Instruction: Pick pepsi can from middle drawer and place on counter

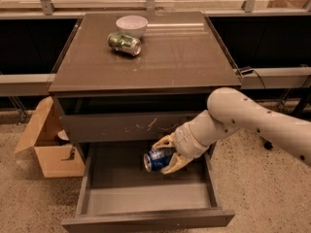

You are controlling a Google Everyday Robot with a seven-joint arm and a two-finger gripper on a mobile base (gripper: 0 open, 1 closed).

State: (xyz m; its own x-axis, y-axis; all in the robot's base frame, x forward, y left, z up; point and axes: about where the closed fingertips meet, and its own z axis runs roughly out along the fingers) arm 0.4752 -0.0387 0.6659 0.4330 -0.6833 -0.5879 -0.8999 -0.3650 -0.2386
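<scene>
The pepsi can [156, 159], blue with silver ends, lies sideways in my gripper [164, 156], which is shut on it and holds it above the grey floor of the open middle drawer [146, 198]. My arm [252, 123] reaches in from the right, just below the scratched drawer front [131, 126]. The glossy brown-grey counter [184, 57] tops the cabinet above.
A green-and-silver can [125, 43] lies on its side on the counter next to a white bowl [131, 25]. An open cardboard box [51, 144] stands on the floor left of the cabinet. A cable and rail [262, 74] run along the right.
</scene>
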